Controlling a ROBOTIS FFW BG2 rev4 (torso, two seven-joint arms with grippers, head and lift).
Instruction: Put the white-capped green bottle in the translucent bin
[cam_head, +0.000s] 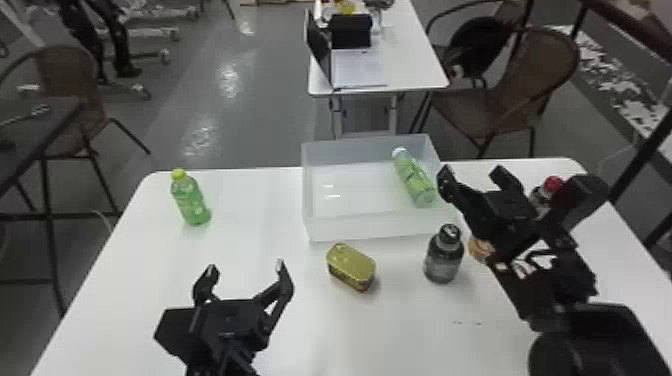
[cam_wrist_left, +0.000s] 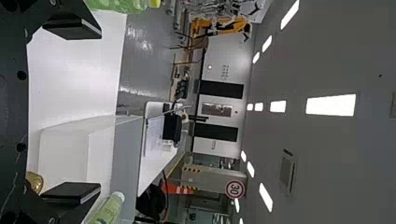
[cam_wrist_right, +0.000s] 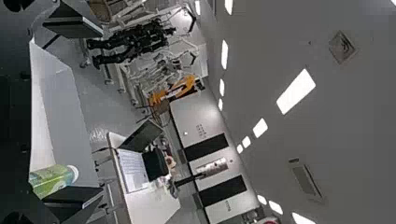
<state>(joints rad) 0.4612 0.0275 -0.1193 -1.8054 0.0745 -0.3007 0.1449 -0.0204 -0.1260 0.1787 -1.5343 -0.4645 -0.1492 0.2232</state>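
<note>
The white-capped green bottle (cam_head: 416, 182) lies inside the translucent bin (cam_head: 375, 229), along its right side, cap toward the far wall. Its body carries a printed label (cam_head: 411, 175). The right gripper (cam_head: 472, 173) is positioned near that side of the bin, fingers wide apart and empty. The left gripper (cam_head: 246, 266) is above the table (cam_head: 135, 280), likewise wide apart and empty. A round, red-rimmed sign (cam_wrist_left: 235, 189) bears print.

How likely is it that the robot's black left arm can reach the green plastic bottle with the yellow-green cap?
Probably yes: its black left pincer is open, and bare white tabletop lies between it and the bottle, though full reach is hard to judge.
</note>
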